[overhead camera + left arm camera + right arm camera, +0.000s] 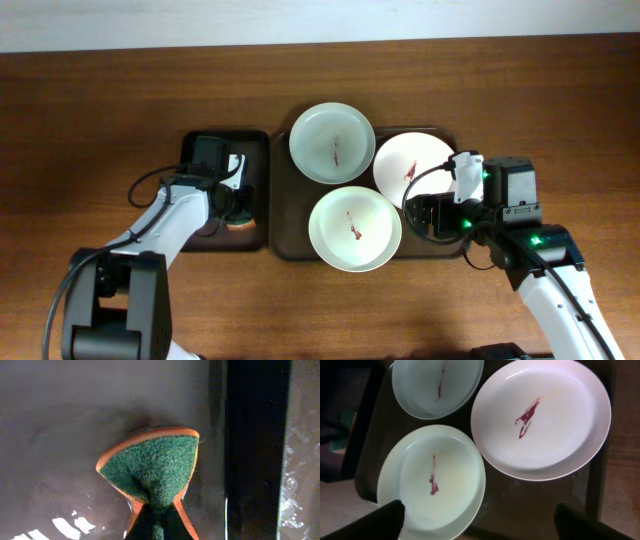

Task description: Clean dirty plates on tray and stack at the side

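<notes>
Green sponge [150,467] pinched between left fingers [141,526]; right fingers [385,520] spread wide.

The overhead camera is looking straight down on the whole surface [100,80], the left wrist camera is peering closely at a sponge [155,467], and the right wrist camera is sharing the overhead's three plates [570,435].

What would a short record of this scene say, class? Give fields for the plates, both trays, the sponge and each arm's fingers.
plates: three, white, each with a red smear, all on the tray
tray: large, dark brown
narrow tray: beside the tray's left edge
sponge: green and orange, over the narrow tray
left fingers: shut on the sponge
right fingers: open, over the tray's right end
</notes>
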You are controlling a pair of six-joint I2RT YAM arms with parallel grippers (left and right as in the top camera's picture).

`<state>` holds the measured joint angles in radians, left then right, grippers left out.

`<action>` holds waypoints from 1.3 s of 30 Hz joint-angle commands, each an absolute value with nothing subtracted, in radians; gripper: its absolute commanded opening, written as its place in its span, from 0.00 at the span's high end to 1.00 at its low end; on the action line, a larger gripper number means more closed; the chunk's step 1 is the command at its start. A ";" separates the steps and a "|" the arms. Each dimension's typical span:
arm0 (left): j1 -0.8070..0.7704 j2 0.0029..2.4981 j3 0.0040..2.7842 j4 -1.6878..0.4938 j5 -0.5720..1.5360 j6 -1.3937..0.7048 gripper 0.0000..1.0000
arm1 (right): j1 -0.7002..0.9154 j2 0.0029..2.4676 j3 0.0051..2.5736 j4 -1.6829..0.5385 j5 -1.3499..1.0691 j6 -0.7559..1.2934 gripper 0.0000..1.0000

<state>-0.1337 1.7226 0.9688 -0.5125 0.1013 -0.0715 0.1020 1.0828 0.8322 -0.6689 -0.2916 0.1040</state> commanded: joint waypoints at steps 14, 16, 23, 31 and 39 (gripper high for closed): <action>-0.135 1.378 1.035 -0.479 0.109 -0.067 1.00 | 0.111 1.458 0.852 -0.658 -0.394 0.107 0.53; -0.135 1.350 1.035 -0.473 0.109 -0.067 1.00 | 0.111 1.526 0.852 -0.650 -0.405 0.110 0.54; -0.135 1.271 1.035 -0.466 0.109 -0.067 1.00 | 0.111 1.667 0.852 -0.574 -0.517 0.110 0.62; -0.135 1.203 1.035 -0.459 0.108 -0.066 1.00 | 0.111 1.669 0.852 -0.571 -0.522 0.110 0.77; -0.135 1.180 1.035 -0.456 0.082 -0.067 1.00 | 0.112 1.669 0.852 -0.571 -0.524 0.110 0.87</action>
<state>-0.1337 1.2015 1.0130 -0.4660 0.0956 -0.0715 0.1020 1.6653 0.8360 -0.5709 -0.5125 0.1104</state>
